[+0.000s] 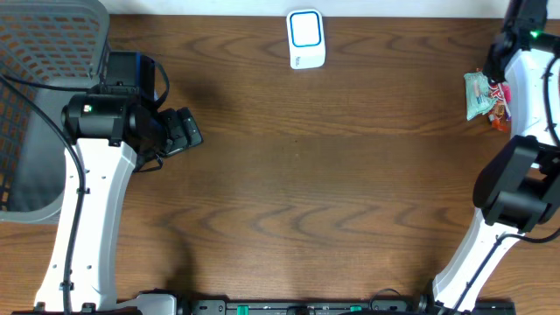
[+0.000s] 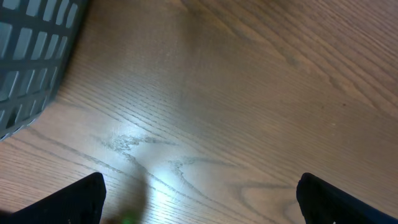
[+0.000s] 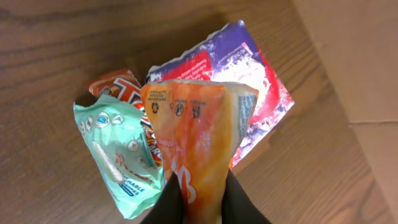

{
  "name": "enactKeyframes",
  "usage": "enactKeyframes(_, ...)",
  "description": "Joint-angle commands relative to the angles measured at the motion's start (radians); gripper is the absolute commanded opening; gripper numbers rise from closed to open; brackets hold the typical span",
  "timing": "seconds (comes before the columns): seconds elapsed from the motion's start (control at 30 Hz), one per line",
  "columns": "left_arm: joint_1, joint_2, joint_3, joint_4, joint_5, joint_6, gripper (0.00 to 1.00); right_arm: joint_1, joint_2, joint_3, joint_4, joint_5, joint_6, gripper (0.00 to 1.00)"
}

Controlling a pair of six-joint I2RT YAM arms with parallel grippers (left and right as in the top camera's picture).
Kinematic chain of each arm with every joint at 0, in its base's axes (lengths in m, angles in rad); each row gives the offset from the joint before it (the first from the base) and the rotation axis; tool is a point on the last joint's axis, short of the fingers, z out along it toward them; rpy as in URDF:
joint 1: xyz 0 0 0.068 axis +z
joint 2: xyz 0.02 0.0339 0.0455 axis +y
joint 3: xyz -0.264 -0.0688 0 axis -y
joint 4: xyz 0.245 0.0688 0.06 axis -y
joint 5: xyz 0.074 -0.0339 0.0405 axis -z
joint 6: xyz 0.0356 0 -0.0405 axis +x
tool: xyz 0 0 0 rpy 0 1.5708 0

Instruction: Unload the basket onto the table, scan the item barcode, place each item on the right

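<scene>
Grasp step: right fingers (image 3: 244, 208) clamp the orange packet (image 3: 193, 137) at far right of the counter (image 1: 289, 184), left fingers (image 2: 74, 200) wide apart and idle; next, I judge, lift it and show its barcode to the far-centre scanner (image 1: 306, 38).

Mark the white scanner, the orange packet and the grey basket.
white scanner (image 1: 306, 37), overhead view, its blue-ringed top face
orange packet (image 3: 193, 130), right wrist view, middle of wrapper
grey basket (image 1: 52, 39), overhead view, mesh wall
</scene>
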State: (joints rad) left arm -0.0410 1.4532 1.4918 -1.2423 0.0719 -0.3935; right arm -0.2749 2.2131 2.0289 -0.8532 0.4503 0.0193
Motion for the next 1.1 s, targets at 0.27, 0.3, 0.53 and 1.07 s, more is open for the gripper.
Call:
enactKeyframes(0.27, 0.002, 0.006, -0.003, -0.003, -0.010, -0.009, 0.98, -0.039, -0.015, -0.102, 0.017, -0.060, -0.024, 0.99)
enactKeyframes(0.3, 0.002, 0.006, -0.003, -0.003, -0.010, -0.009, 0.98, -0.037, -0.025, -0.101, 0.012, -0.060, -0.021, 0.99)
enactKeyframes(0.53, 0.002, 0.006, -0.003, -0.003, -0.010, -0.009, 0.98, -0.024, -0.175, -0.101, 0.002, -0.072, 0.064, 0.99)
enactKeyframes(1.07, 0.002, 0.006, -0.003, -0.003, -0.010, -0.009, 0.98, -0.011, -0.642, -0.111, -0.257, -0.589, 0.106, 0.99)
